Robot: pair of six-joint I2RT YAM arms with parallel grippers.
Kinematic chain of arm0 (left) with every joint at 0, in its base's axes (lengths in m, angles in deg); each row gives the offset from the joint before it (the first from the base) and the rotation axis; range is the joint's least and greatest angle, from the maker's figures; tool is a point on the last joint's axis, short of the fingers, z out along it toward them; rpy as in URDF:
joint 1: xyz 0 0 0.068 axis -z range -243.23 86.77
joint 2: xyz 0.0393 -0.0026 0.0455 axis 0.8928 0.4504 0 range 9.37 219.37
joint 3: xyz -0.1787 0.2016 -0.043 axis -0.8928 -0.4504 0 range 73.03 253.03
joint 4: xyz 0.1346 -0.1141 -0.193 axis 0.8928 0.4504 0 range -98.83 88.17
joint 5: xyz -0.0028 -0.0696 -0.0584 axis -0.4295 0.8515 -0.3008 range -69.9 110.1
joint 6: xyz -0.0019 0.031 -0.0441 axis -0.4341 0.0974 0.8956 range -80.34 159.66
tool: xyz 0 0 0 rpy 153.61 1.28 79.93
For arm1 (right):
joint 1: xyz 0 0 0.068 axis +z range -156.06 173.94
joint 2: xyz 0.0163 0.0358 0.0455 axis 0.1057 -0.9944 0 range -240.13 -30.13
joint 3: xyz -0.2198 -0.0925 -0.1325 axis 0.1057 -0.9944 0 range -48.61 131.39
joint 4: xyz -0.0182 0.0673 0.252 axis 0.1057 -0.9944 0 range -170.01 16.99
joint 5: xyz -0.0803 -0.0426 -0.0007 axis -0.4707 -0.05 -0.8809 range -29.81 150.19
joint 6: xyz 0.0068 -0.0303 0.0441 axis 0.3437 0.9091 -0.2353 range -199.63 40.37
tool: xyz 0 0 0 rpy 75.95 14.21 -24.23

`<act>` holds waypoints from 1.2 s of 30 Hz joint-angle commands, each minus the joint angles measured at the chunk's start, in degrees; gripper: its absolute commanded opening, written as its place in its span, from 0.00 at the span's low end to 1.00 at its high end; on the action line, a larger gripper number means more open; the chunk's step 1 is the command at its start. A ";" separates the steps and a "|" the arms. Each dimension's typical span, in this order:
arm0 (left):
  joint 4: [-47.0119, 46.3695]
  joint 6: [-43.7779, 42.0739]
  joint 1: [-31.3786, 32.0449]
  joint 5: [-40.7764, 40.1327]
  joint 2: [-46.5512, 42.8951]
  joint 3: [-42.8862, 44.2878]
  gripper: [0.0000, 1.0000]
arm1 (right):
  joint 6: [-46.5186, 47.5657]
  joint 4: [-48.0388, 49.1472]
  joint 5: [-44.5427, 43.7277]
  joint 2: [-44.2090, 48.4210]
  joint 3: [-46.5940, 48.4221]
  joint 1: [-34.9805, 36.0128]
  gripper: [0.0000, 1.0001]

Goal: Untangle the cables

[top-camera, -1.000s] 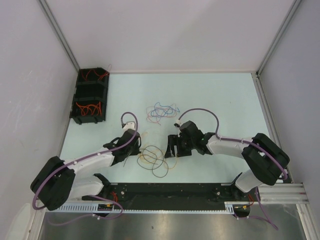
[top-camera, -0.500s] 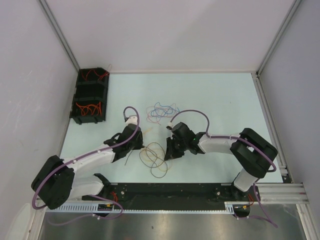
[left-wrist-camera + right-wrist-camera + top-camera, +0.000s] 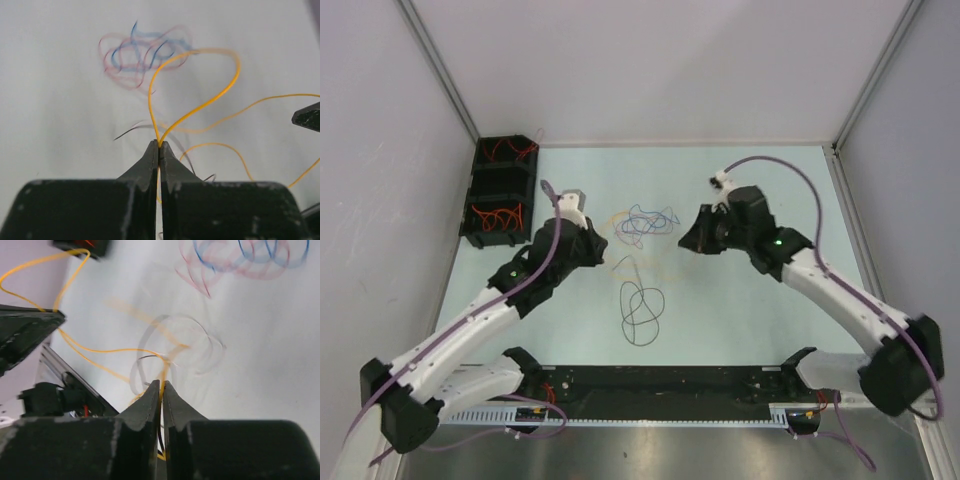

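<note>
The cables lie mid-table in thin loops. My left gripper [image 3: 603,250] is shut on a yellow cable [image 3: 200,107], pinched at its fingertips [image 3: 159,145]. My right gripper [image 3: 686,243] is shut on the same yellow cable [image 3: 95,351], which sits between its tips [image 3: 161,383]; a dark strand also runs inside its jaws. The yellow cable [image 3: 623,264] hangs slack between the two grippers, which are raised above the table. Black cable loops [image 3: 642,308] lie below them. A blue and red tangle [image 3: 645,222] lies between the grippers, farther back, and also shows as the blue and red tangle [image 3: 142,55].
A black three-part bin [image 3: 501,190] stands at the far left, with orange wires in its back and front compartments. The right gripper's tip [image 3: 307,116] pokes into the left wrist view. The black base rail [image 3: 660,385] runs along the near edge.
Both arms rose and swung back and apart. The right gripper shut on the yellow cable and drew it up out of the black loops, which stretched into a narrower shape.
</note>
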 commanded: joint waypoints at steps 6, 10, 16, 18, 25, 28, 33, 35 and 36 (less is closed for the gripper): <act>-4.48 0.65 0.28 7.10 -0.69 -4.19 0.00 | 2.59 -12.34 -9.44 4.83 1.02 0.87 0.91; -6.23 1.62 0.28 6.14 -1.12 -7.72 0.00 | 1.98 -16.03 -17.27 5.44 0.22 6.49 0.96; -6.94 1.62 0.19 5.17 -0.42 -7.99 0.00 | -3.37 -10.88 -18.95 0.71 -0.92 16.76 0.94; -7.03 1.27 0.28 5.17 -0.24 -7.81 0.00 | -6.00 -8.67 -17.89 -1.92 -1.10 18.88 0.91; -6.76 0.39 0.19 3.50 0.81 -7.72 0.00 | -11.28 -2.25 -15.54 -11.34 -1.10 24.69 0.86; -7.20 0.21 0.19 3.50 1.51 -7.99 0.00 | -12.43 0.13 -14.29 -13.63 -1.10 26.27 0.85; -8.34 0.21 0.19 3.67 2.13 -8.78 0.00 | -13.31 2.59 -14.73 -16.35 -1.10 27.42 0.85; -8.26 0.21 0.19 3.68 1.96 -8.95 0.00 | -13.14 3.64 -14.73 -17.41 -1.10 27.42 0.84; -8.26 0.21 0.19 3.59 1.78 -9.04 0.00 | -12.53 5.04 -14.56 -18.19 -1.10 27.24 0.84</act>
